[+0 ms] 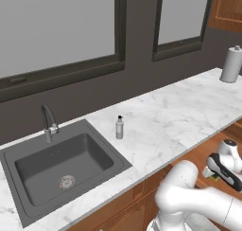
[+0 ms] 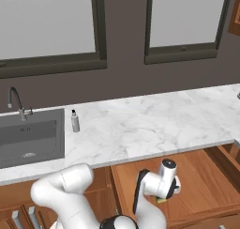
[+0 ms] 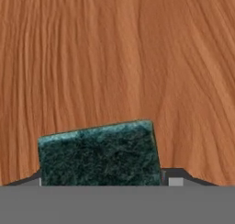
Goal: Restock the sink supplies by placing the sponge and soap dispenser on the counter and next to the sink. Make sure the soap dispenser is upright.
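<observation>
Soap dispenser (image 1: pixel 119 128) stands upright on the counter (image 1: pixel 189 111) just beside the right rim of the sink (image 1: pixel 61 168), pump top up, so that half of the job looks finished. What is left is the sponge (image 3: pixel 98 153): it sits down in an open wooden drawer (image 2: pixel 201 176) below the counter edge, with the gripper (image 2: pixel 165 198) lowered right over it. Seen from the hand camera, the sponge's green scrub face fills the space between the finger tips, its long axis running roughly side to side with a slight tilt. The jaws appear to straddle it, but whether they are pinching it I cannot tell.
</observation>
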Controlling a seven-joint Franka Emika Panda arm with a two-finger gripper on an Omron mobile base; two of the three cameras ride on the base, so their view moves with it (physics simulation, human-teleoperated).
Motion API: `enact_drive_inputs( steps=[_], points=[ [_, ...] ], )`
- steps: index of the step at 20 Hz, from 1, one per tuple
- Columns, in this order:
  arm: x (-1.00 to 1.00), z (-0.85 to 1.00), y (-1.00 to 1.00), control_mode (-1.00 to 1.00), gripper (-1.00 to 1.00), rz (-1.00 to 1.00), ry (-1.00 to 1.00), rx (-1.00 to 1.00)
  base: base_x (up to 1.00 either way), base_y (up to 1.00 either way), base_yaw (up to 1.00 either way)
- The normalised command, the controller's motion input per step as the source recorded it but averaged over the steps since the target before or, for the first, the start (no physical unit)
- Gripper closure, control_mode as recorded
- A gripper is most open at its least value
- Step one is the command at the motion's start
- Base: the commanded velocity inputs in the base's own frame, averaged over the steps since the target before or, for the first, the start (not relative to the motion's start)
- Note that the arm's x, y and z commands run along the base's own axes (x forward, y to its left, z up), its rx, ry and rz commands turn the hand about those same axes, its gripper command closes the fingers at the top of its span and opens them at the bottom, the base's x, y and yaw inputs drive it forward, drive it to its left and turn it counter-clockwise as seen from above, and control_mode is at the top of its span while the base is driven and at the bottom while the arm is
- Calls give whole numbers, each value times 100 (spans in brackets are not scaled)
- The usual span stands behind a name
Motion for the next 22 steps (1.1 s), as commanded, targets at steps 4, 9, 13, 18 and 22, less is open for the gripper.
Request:
enact_drive_inputs(
  steps=[4, 9, 13, 18, 22],
  points=[
    [1, 13, 0, -100, 100, 0, 0, 0, 0, 0, 0],
    [-2, 46, 4, -100, 100, -3, -1, 0, 0, 0, 0],
    [-8, 95, 35, -100, 100, -8, -5, 0, 0, 0, 0],
    [0, 100, 84, -100, 100, -8, -6, 0, 0, 0, 0],
    [1, 88, 97, -100, 100, -5, -1, 0, 0, 0, 0]
  ],
)
